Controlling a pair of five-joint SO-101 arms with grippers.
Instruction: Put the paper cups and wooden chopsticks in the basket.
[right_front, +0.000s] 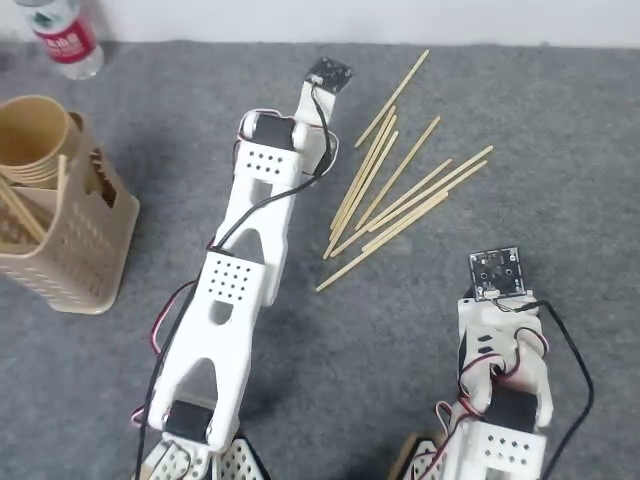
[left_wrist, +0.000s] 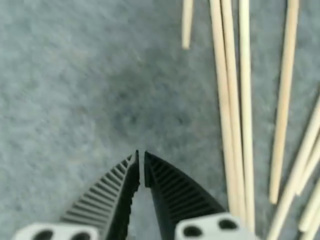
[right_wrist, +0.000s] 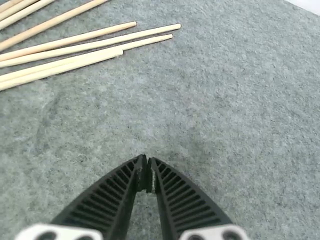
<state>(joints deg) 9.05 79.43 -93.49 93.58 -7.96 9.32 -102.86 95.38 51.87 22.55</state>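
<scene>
Checking the left wrist view, I see the left gripper (left_wrist: 140, 156) empty with its jaws together. The pale wooden chopsticks (left_wrist: 232, 125) lie on the grey felt mat (left_wrist: 75, 75) just beside it, long axes seemingly in line with its reach. The right gripper (right_wrist: 148, 161), also pinched together, sits farther off.

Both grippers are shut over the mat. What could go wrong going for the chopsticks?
1. The chopsticks lie bunched and crossing, so one grasp may catch several or scatter them.
2. The left gripper is shut beside them; lowered so, it would push them.
3. Paper cups crowd the basket, so sticks may snag.
</scene>
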